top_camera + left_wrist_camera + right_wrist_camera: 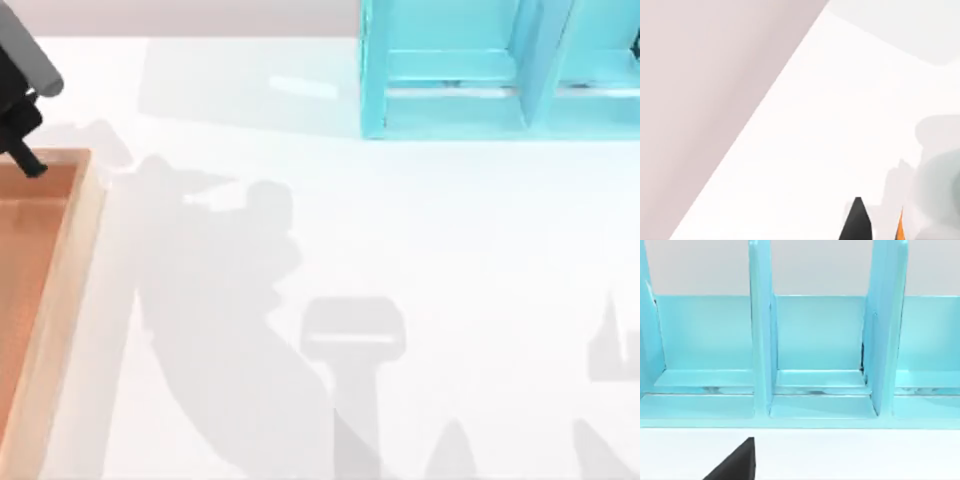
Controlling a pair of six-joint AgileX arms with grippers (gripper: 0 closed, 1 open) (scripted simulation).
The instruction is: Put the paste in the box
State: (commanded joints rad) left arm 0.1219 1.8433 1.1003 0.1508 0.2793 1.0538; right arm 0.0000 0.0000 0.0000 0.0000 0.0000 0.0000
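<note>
Left end effector (28, 155) is seen over the far corner of the box (70, 260), at the tabletop's (420, 260) left side; whether it is clenched or released cannot be told. An orange sliver just beside it in the left wrist view is judged to be the paste (900, 229), probably carried. Release is best made further inward over the orange-brown floor, clear of the tan rim, and from low down. Right end effector (737, 462) is parked facing the turquoise shelf unit (815, 340), state not discernible.

Orange-brown box (40, 260), turquoise shelf (480, 70), white table (450, 250).
</note>
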